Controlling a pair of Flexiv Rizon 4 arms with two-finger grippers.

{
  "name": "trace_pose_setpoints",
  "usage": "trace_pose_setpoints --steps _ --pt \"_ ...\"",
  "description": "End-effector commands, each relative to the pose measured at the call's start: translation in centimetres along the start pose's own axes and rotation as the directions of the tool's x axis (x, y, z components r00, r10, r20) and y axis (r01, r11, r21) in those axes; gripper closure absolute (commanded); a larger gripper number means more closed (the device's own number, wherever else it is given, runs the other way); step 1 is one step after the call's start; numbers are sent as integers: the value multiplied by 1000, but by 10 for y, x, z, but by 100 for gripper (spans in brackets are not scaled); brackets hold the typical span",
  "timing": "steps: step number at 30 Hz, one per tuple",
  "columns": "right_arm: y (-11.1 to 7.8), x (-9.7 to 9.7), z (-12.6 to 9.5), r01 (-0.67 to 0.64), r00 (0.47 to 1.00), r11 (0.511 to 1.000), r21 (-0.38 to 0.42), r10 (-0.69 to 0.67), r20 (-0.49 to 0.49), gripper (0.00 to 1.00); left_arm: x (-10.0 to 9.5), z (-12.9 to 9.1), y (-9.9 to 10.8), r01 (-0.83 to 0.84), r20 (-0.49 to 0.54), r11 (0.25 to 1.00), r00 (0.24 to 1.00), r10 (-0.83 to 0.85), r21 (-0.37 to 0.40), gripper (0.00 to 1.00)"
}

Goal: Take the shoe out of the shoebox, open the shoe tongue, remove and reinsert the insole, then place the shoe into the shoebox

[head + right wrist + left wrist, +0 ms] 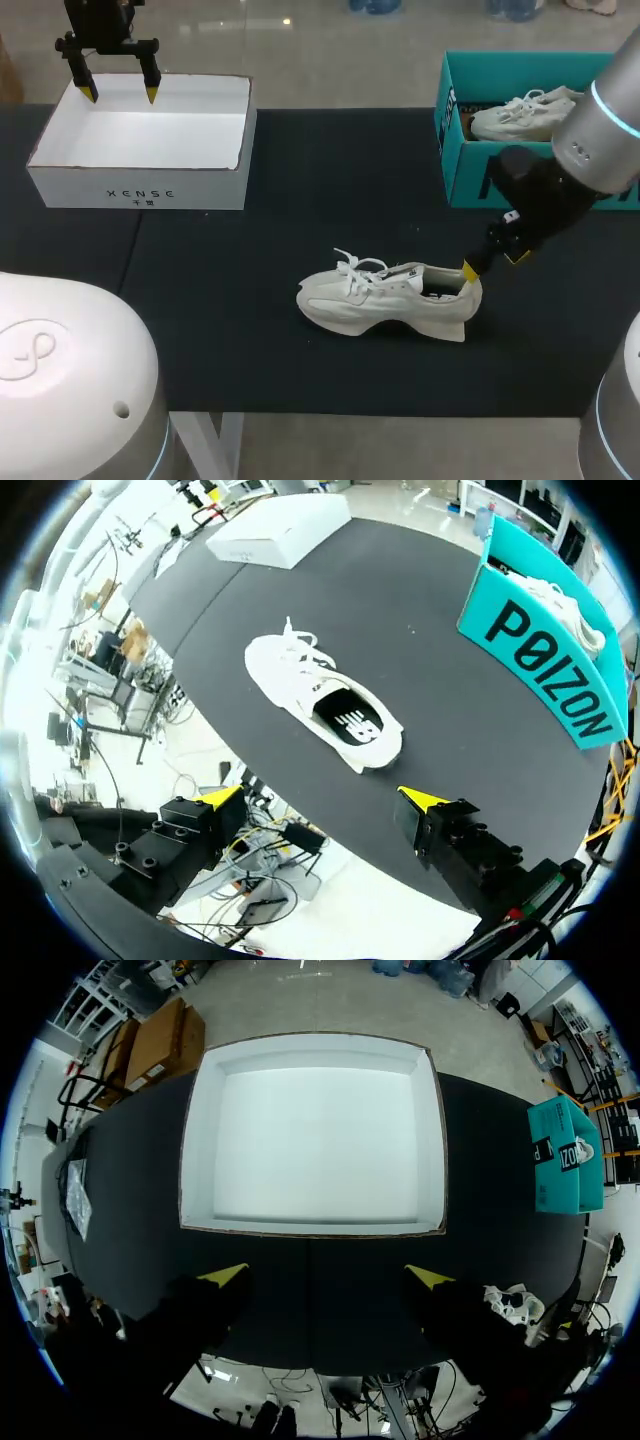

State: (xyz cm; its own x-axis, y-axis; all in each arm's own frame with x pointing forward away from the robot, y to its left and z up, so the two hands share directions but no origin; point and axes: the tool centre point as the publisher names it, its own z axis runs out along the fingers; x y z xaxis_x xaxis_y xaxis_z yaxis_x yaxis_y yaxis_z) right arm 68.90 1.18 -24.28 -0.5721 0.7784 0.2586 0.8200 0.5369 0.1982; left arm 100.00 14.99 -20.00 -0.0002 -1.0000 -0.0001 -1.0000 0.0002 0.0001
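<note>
The white low-top lace-up sneaker stands upright on its sole on the black table covering. It is out of any box, with its toe towards my left arm's side and its heel towards my right arm's side. That leaves the mouth of the shoe facing up, which should suit work on the tongue and insole. The right gripper is just behind the sneaker's heel with its yellow-tipped fingers spread and holding nothing. From the head view one tip looks to be at the heel collar, though I cannot tell whether it touches. My guess is that it is there to steady the heel or to get into the opening. The dark insole lies inside the sneaker, so the removal step looks not yet done. Well away from the sneaker on its toe side, the left gripper hangs over the open white cardboard shoebox. Its fingers are likewise apart and empty, and it is probably parked out of the way. Beyond the sneaker's heel, a teal cardboard box holds a second pale shoe.
</note>
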Motion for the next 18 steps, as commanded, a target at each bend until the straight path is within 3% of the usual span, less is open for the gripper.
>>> trace_pose_setpoints --steps 1,4,5,8,12,18 --pt "10 -2 1 27 1000 999 39 -27 -6 0 0 0 0 0 0 1000 1000 0 0 0" --pt "10 -2 1 27 1000 999 39 -27 -6 0 0 0 0 0 0 1000 1000 0 0 0" --pt "5 -4 -3 90 996 996 23 -90 18 0 0 0 0 0 0 1000 1000 0 0 0" --pt "-4 -11 -10 260 961 961 96 -267 72 0 0 0 0 0 0 1000 1000 0 0 0" --pt "-17 -15 -15 487 855 861 146 -504 121 0 0 0 0 0 0 1000 1000 0 0 0" --pt "-37 -27 -16 701 695 710 69 -701 159 0 0 0 0 0 0 1000 1000 0 0 0"
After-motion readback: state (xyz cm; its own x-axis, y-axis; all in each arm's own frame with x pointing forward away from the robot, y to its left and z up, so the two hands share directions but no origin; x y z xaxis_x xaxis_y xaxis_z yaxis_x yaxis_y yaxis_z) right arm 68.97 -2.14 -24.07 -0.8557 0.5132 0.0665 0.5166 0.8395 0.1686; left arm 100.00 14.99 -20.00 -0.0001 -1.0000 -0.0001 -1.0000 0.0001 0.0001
